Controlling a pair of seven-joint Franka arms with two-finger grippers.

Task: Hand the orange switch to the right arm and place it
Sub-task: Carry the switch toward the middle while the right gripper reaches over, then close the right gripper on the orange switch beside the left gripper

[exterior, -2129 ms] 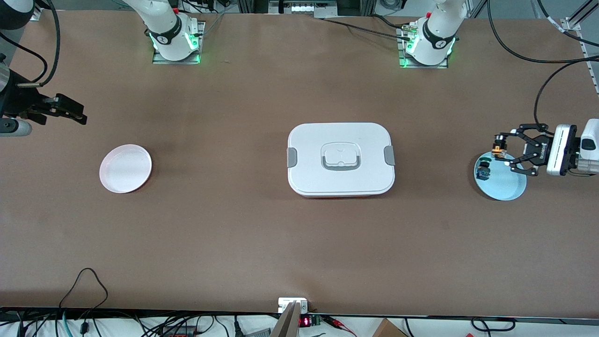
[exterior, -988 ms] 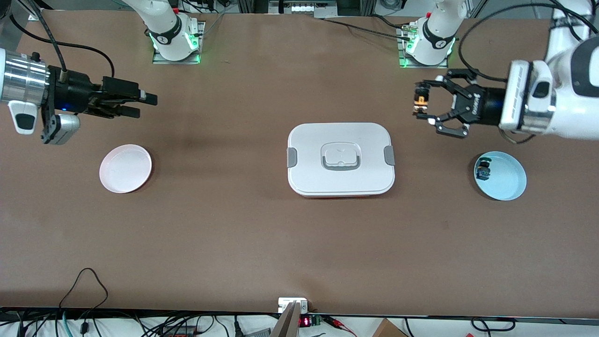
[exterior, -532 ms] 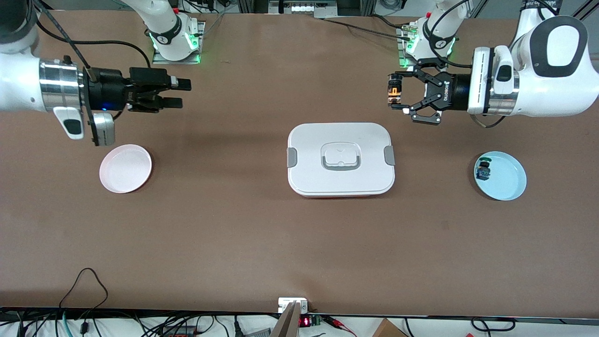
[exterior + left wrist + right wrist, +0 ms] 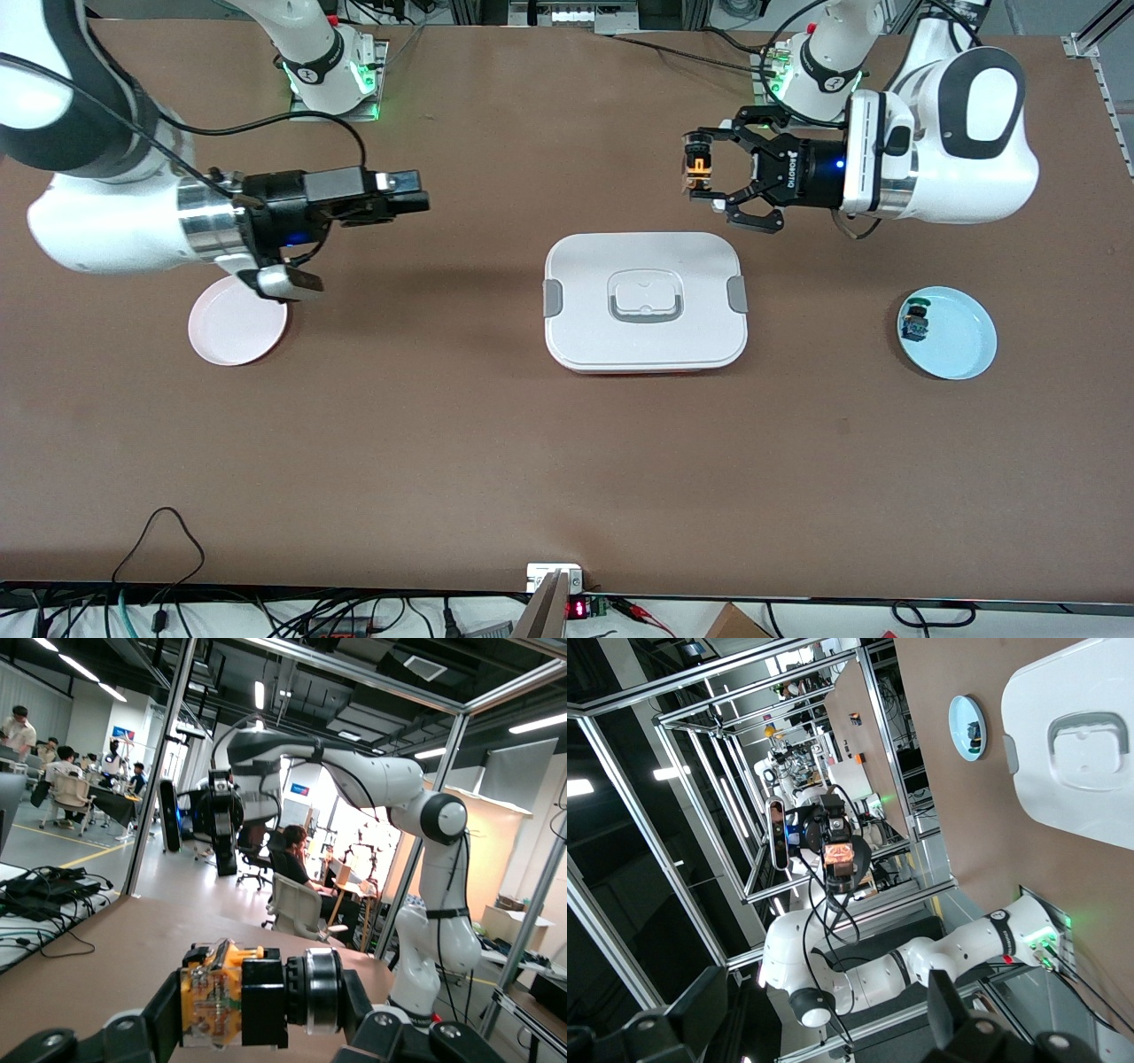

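My left gripper (image 4: 704,173) is shut on the orange switch (image 4: 697,168) and holds it in the air over the table, beside the white container's corner toward the left arm's base. In the left wrist view the switch (image 4: 244,992) lies sideways between the fingers (image 4: 159,1014), with its orange-amber block at one end and its black, silver-ringed button at the other. My right gripper (image 4: 418,195) is open and empty, over bare table between the pink plate (image 4: 237,319) and the container. It points at the left gripper. The right wrist view shows the switch (image 4: 840,853) far off.
A white lidded container (image 4: 645,301) sits at the table's middle. A light blue plate (image 4: 957,341) at the left arm's end holds a green-capped, blue-bodied switch (image 4: 914,323). The pink plate lies at the right arm's end.
The left gripper has carried the orange switch up from the blue plate toward the table's middle. The right gripper has moved from its end toward the middle and now faces it.
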